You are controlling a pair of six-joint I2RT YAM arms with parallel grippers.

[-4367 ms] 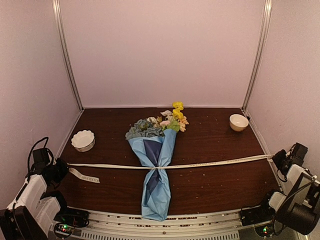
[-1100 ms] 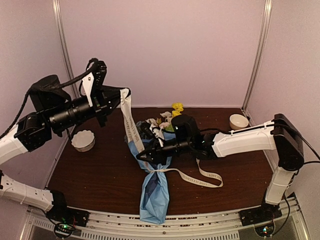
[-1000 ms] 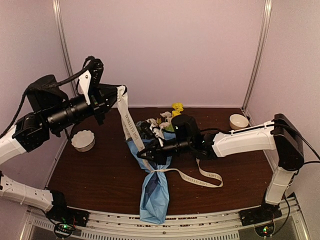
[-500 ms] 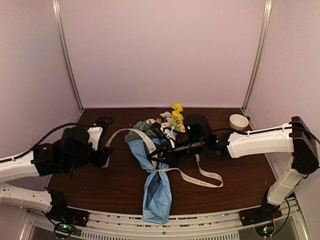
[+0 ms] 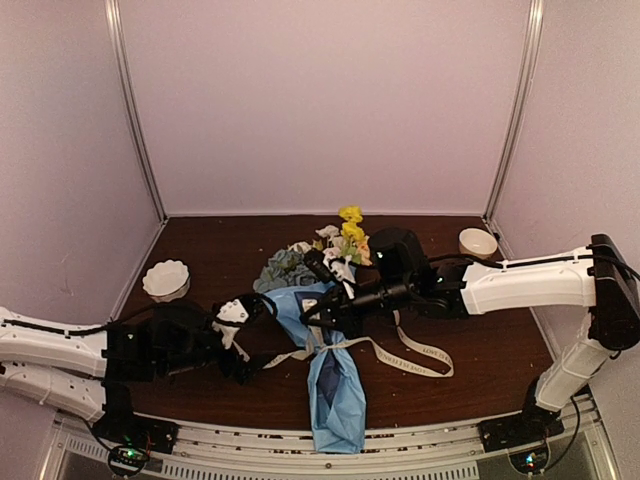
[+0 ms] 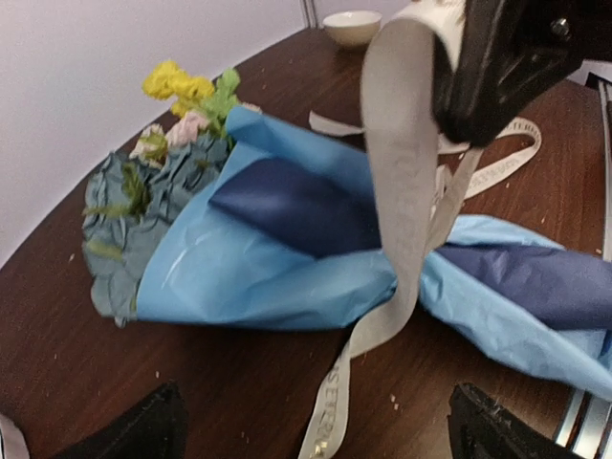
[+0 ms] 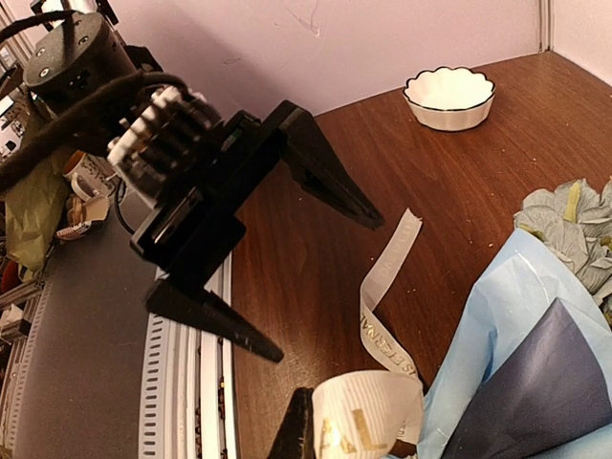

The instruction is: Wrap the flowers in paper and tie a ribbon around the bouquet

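Observation:
The bouquet lies mid-table: flowers [image 5: 345, 235] poke out of the light-blue and navy paper [image 5: 335, 390]. The cream ribbon [image 5: 400, 355] circles its waist, with one tail trailing right. My right gripper [image 5: 312, 318] hovers over the cone, shut on a loop of ribbon [image 7: 368, 411]. That strand hangs from its black fingers [image 6: 497, 67] down to the table. My left gripper [image 5: 258, 335] is low at the left, open, with the loose ribbon end [image 6: 330, 421] lying between its spread fingers [image 7: 325, 182], untouched. The blooms [image 6: 182, 86] and the wrap [image 6: 258, 268] show in the left wrist view.
A white scalloped bowl [image 5: 166, 280] stands at the left, also visible in the right wrist view as a bowl [image 7: 449, 96]. A small cream bowl [image 5: 477, 243] sits at the back right. The slotted rail [image 7: 182, 382] runs along the near edge. Walls close in three sides.
My left gripper came down from high at the left, opened and let the ribbon end drop onto the table. My right gripper stays shut on the ribbon; the bouquet's tail swung slightly right.

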